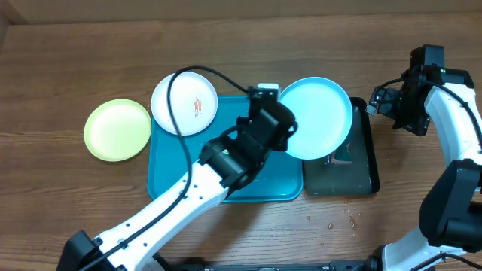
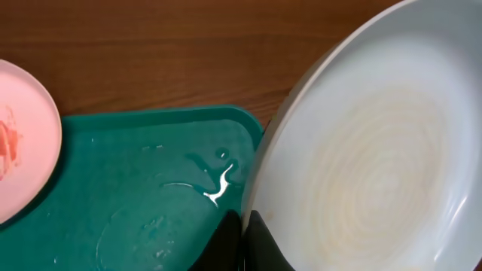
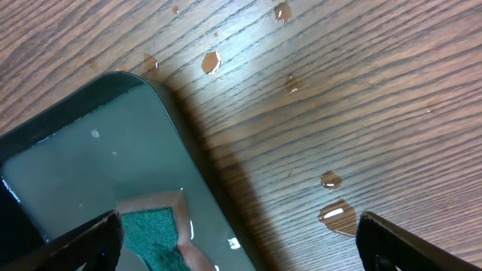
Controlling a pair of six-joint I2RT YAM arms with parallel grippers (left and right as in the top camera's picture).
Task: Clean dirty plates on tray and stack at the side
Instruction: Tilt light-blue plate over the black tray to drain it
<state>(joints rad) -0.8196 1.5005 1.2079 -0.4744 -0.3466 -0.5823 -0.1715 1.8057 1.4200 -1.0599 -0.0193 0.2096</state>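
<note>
My left gripper point(image 1: 291, 126) point(image 2: 242, 242) is shut on the left rim of the light blue plate point(image 1: 319, 117) point(image 2: 376, 150). It holds that plate tilted over the right end of the turquoise tray point(image 1: 175, 179) point(image 2: 151, 196) and the black tray. The white plate point(image 1: 184, 104) point(image 2: 22, 143), with a reddish smear, lies over the tray's far left corner. The yellow-green plate point(image 1: 117, 129) rests on the table left of the tray. My right gripper point(image 1: 379, 102) point(image 3: 241, 248) is open, hovering over the black tray's far right corner with nothing between its fingers.
The black tray point(image 1: 364, 178) point(image 3: 83, 158) sits right of the turquoise one, wet inside, with a green sponge point(image 1: 340, 158) point(image 3: 151, 235) in it. Water drops point(image 3: 337, 214) dot the wood beside it and in front point(image 1: 331, 223). The turquoise tray floor is wet.
</note>
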